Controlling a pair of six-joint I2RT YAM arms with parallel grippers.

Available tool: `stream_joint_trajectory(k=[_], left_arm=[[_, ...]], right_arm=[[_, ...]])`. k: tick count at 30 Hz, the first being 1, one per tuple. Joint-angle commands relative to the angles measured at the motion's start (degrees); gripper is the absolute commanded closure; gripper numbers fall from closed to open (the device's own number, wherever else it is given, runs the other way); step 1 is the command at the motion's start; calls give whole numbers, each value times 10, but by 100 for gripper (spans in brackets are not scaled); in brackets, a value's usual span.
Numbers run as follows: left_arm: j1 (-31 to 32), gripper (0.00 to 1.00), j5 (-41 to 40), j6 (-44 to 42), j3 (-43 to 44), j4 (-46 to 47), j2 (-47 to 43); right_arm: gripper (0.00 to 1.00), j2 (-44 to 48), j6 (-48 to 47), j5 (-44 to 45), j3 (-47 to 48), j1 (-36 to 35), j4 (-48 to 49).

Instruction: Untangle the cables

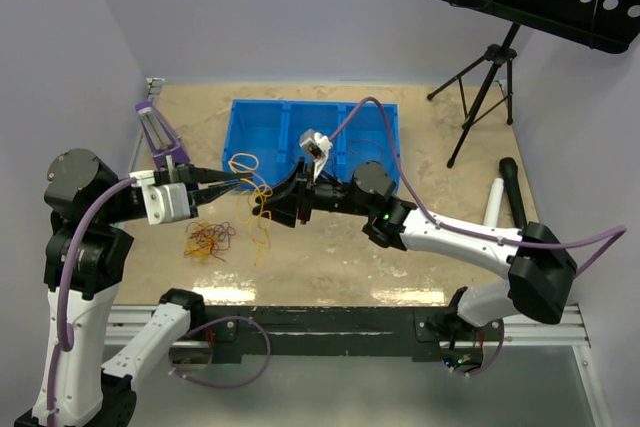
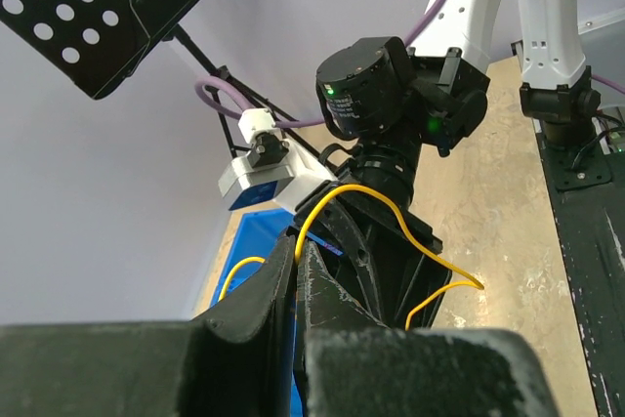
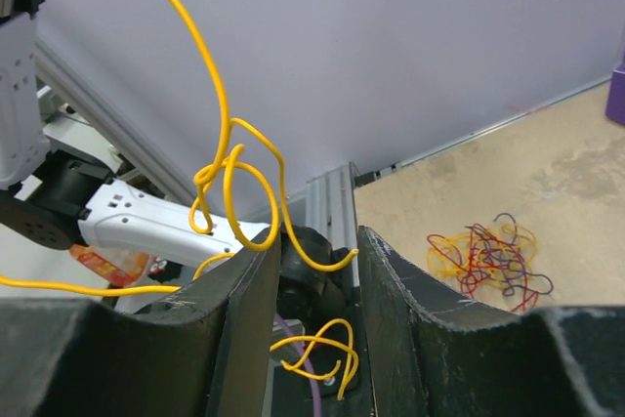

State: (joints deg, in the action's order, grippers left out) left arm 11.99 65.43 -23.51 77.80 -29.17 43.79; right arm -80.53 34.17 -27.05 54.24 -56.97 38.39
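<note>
Yellow wire (image 2: pixel 356 187) is hanging in the air between the two grippers, above the table (image 1: pixel 340 257). The left gripper (image 2: pixel 299 244) is pinching it tight. The right gripper (image 3: pixel 317 233) is standing parted, the wire crossing its gap. Other cables (image 1: pixel 208 240) are lying clumped on the table, near the blue bin (image 1: pixel 262 117).

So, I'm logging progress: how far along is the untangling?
Early. Done: one yellow cable is lifted clear of the clump. In hand: the left gripper is shut on it, its loops draped over the open right gripper. Left: the clump lies tangled on the table.
</note>
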Motion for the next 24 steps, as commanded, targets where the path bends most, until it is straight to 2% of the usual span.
stream_joint_trajectory(k=[1,13,18,22,24], left_arm=[[-2,100,10,8,0,24,-5],[-2,100,6,-19,-8,3,-12],[-2,100,8,-17,-8,4,-12],[-2,100,3,-24,-10,-2,-15],[-2,100,2,-24,-10,-4,-18]], right_arm=[[59,-4,36,-19,5,-9,75],[66,-1,56,-9,-1,-10,99],[78,-4,61,-12,1,-11,106],[100,3,57,-1,-4,-11,103],[100,8,54,10,-9,-10,95]])
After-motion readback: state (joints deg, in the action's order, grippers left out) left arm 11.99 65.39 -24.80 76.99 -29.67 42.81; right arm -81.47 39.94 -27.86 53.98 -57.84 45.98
